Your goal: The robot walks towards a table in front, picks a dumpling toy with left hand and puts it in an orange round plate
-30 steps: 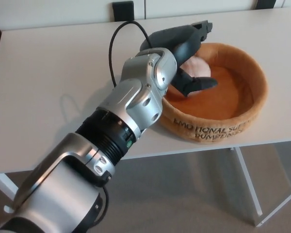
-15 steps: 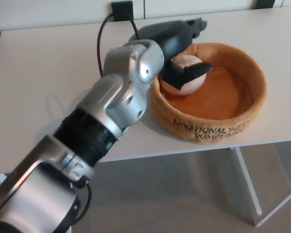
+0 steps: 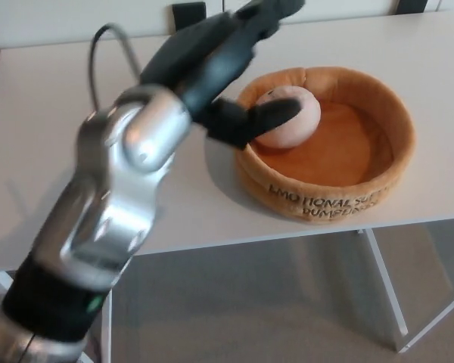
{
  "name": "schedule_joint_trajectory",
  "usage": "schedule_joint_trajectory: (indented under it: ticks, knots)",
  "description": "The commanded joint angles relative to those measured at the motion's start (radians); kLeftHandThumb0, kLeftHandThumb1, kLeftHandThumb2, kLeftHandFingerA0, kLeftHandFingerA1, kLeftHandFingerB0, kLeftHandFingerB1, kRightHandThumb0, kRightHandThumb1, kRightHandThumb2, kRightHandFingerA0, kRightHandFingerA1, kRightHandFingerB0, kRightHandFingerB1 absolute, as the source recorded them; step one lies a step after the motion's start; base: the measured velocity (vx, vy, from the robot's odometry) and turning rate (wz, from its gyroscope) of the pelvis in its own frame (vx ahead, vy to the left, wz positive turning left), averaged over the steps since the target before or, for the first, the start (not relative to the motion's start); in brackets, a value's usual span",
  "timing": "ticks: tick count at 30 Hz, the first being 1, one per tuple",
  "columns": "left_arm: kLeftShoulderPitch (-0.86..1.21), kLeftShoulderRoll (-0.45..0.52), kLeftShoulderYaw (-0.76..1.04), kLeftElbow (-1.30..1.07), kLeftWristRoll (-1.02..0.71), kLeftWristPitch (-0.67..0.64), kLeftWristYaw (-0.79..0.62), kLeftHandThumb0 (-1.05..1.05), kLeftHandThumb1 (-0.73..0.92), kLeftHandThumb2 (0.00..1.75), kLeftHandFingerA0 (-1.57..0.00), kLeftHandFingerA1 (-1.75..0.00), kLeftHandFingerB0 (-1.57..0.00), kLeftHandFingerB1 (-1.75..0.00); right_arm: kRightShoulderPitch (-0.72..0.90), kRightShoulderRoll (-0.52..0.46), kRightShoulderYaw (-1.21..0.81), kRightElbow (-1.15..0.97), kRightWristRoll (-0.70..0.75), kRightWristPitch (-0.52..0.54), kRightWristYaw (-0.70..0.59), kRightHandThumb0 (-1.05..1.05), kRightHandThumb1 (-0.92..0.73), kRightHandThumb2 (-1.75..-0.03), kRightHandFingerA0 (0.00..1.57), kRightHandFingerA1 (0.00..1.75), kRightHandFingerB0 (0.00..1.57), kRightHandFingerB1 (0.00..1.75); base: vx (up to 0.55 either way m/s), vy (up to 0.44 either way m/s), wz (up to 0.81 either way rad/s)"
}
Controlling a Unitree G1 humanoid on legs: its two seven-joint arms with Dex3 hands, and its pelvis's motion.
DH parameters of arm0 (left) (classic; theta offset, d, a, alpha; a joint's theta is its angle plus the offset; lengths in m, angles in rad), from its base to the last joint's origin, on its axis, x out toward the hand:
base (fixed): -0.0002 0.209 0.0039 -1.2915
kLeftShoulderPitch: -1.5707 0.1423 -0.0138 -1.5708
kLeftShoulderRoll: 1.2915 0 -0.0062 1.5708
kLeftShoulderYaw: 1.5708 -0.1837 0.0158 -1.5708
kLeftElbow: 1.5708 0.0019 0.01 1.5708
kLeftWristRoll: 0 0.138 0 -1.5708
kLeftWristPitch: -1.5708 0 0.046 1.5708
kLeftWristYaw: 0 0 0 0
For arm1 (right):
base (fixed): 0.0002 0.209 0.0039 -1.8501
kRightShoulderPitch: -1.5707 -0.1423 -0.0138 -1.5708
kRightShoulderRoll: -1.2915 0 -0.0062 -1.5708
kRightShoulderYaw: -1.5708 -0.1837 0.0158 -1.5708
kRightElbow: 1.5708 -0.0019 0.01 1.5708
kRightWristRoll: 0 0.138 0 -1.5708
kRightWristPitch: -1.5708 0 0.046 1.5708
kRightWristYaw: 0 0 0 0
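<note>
Left robot hand (image 3: 219, 72) raised, fingers apart and empty; dumpling toy (image 3: 291, 116) rests inside orange round plate (image 3: 363, 178) on worktop (image 3: 53, 151).

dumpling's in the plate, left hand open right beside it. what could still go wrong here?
1. The left hand is open, but its thumb seems to overlap the dumpling toy in the head view; a careless sweep could drag the toy out.
2. The toy sits against the far-left wall of the orange plate, not centred, so a nudge may tip it over the rim.
3. The soft plate lies near the table edge; a bump could shove it off.
</note>
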Motion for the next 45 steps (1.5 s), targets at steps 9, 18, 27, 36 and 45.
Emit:
schedule_joint_trajectory:
  ticks: [9, 18, 27, 36, 45]
  knots:
    - [1.564, 0.138, 0.643, -0.244, -0.559, -1.157, -0.121, -0.8, 0.64, 0.59, -0.3, -0.37, -0.25, -0.29, 0.001, -0.031, -0.01, 0.026, 0.004, 0.03, -0.004, -0.47, -0.6, -0.59, 0.82, 0.59, 0.54, 0.38, 0.0, 0.0, 0.0]
    - [1.605, 0.359, 0.583, 0.296, -0.291, -1.247, 0.057, -0.75, 0.73, 0.63, -0.6, -0.43, -0.44, -0.34, 0.022, -0.033, -0.018, 0.029, 0.011, 0.029, -0.012, -0.48, -0.61, -0.59, 0.86, 0.66, 0.53, 0.38, 0.0, 0.0, 0.0]
    - [1.447, 0.413, 0.44, 0.591, -0.048, -0.967, 0.368, -0.84, 0.87, 0.68, -0.37, -0.37, -0.27, -0.3, 0.035, -0.034, 0.002, 0.023, -0.008, 0.026, -0.021, -0.46, -0.62, -0.59, 0.86, 0.72, 0.53, 0.38, 0.0, 0.0, 0.0]
    - [1.121, 0.375, 0.275, 0.865, -0.009, -0.612, 0.297, -0.82, 0.92, 0.74, -0.62, -0.49, -0.15, -0.28, 0.034, -0.032, -0.005, 0.027, -0.001, 0.025, -0.02, -0.44, -0.61, -0.59, 0.84, 0.66, 0.53, 0.38, 0.0, 0.0, 0.0]
    - [0.754, 0.237, 0.381, 1.205, -0.225, -0.419, 0.213, -0.36, 0.55, 1.11, -0.02, -0.51, 0.0, -0.49, 0.012, -0.016, 0.017, 0.032, -0.023, 0.041, -0.028, -0.46, -0.6, -0.59, 0.88, 0.68, 0.54, 0.38, 0.0, 0.0, 0.0]
